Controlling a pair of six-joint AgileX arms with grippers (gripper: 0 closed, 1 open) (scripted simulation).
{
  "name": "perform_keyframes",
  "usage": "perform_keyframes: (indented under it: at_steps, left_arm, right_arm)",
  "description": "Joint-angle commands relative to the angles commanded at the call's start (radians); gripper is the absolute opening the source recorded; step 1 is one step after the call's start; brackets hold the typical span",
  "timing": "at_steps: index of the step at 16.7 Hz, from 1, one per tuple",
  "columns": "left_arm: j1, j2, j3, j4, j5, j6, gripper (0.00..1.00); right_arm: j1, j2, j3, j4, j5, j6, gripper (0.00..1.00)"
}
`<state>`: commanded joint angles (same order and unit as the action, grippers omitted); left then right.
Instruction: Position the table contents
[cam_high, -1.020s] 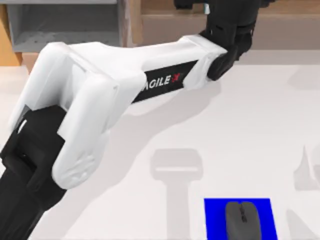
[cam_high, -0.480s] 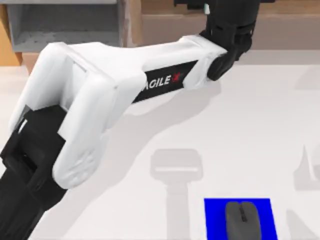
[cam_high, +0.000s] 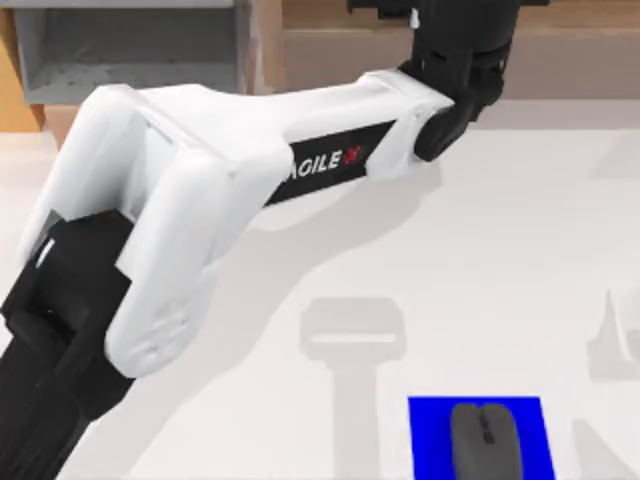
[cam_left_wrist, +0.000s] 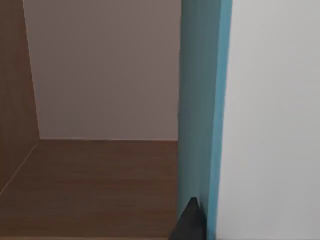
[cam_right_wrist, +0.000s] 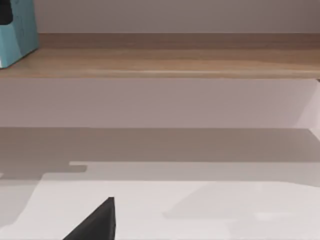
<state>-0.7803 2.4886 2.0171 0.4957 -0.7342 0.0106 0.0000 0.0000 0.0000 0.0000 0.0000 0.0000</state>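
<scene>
The left arm (cam_high: 200, 190) is stretched across the table (cam_high: 500, 260) toward its far edge; whether its pincer is spread or pinching cannot be told. The dark grey mouse (cam_high: 485, 440) is seen on a blue mat (cam_high: 430, 440) at the near edge. The white item with light-blue edges (cam_left_wrist: 225, 100) is seen close up in the left wrist view.

- The long white left arm with the AgileX lettering (cam_high: 250, 170) on black has barely shifted across the second.
- Its black wrist end (cam_high: 462, 60), at the far edge of the table, sits slightly farther away than at the start.
</scene>
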Motion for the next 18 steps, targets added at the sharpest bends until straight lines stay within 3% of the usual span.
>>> perform_keyframes:
  at_steps: [7, 13, 18]
  left_arm:
    - [-0.005, -0.004, -0.003, 0.002, -0.003, 0.001, 0.0]
    - [-0.042, -0.119, -0.173, 0.042, -0.039, 0.005, 0.0]
    - [-0.05, -0.139, -0.194, 0.056, -0.052, 0.007, 0.0]
  right_arm:
    - [0.0, 0.0, 0.0, 0.0, 0.0, 0.0, 1.0]
    - [0.0, 0.0, 0.0, 0.0, 0.0, 0.0, 1.0]
    - [0.0, 0.0, 0.0, 0.0, 0.0, 0.0, 1.0]
